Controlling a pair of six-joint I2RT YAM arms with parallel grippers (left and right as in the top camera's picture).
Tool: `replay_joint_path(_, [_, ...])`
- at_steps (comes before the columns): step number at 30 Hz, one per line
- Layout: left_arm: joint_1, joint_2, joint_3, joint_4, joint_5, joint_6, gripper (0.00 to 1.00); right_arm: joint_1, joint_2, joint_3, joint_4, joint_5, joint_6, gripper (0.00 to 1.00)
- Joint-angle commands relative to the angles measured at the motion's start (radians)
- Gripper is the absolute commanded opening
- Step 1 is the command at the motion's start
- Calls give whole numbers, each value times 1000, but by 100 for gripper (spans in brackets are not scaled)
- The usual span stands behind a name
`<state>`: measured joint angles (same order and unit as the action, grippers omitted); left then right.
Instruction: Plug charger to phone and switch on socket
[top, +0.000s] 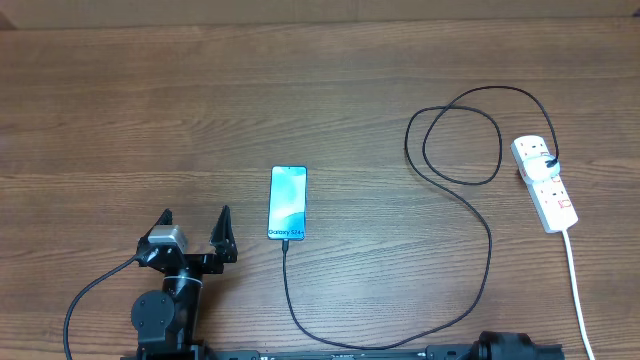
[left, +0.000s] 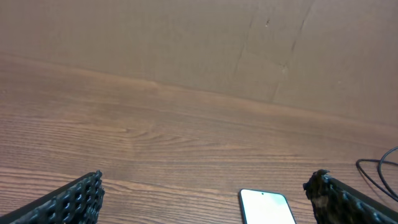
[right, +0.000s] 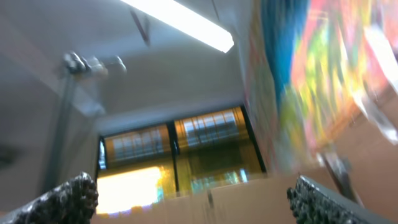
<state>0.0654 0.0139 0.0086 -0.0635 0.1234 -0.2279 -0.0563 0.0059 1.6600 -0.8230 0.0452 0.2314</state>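
Overhead: charger runs from phone, mid-table, to socket near the right edge; left gripper and right gripper gape wide, empty.

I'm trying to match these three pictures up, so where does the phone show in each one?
Overhead: the phone lies just left of centre.
Left wrist: one end of the phone shows at the bottom edge, right of centre.
Right wrist: not in it; this camera faces a ceiling light.
Shared landmark: the charger cable, also at the left wrist picture's right edge.
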Motion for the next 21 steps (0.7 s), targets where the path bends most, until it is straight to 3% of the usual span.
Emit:
replay_joint_path(1, [-5, -10, -4, -3, -3, 26, 100, 8, 0, -15, -132, 11, 8, 100])
replay_joint_path(4, [-5, -10, -4, -3, -3, 26, 99, 5, 0, -16, -256, 60, -2, 100])
replay_joint_path(11, [-5, -10, -4, -3, -3, 26, 100, 5, 0, -101, -245, 79, -1, 100])
replay_joint_path(16, [-5, -10, -4, -3, -3, 26, 100, 5, 0, -325, -131, 101, -1, 100])
replay_joint_path(21, [-5, -10, -4, -3, -3, 26, 100, 5, 0, -647, 101, 92, 4, 100])
